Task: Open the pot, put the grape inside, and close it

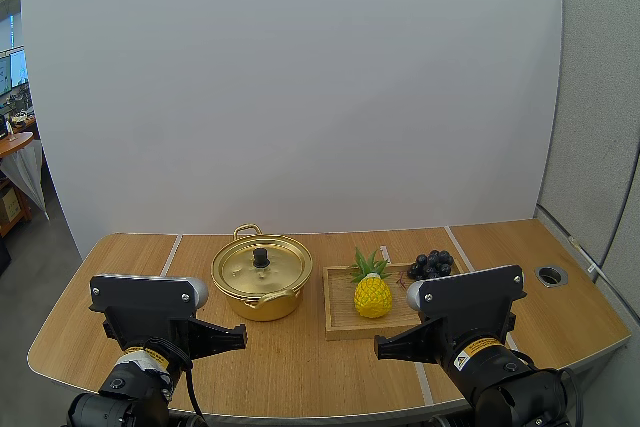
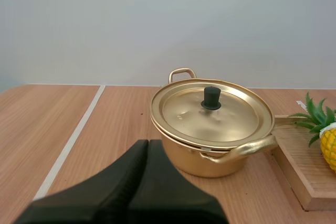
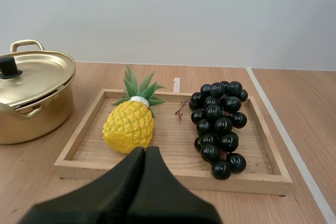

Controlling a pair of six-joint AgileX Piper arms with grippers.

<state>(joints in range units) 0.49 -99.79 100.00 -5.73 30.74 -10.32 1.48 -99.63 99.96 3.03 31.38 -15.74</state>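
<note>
Golden pot point(image 1: 262, 292), lid point(image 1: 277, 269) on, sits mid-table; grapes point(image 1: 431, 264) lie on the wooden tray point(image 1: 340, 330) beside it. Both arms crouch at the near edge, left gripper point(image 1: 240, 335) and right gripper point(image 1: 380, 347) closed together, holding nothing.

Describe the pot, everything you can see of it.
The pot is shallow and round, made of shiny gold-coloured metal. Its lid is on and sits flat, with a small black knob in the middle. Two looped handles of the same metal stick out from opposite sides below the rim. It stands upright on the wooden table, close beside the wooden tray. Nothing else touches it.
</note>
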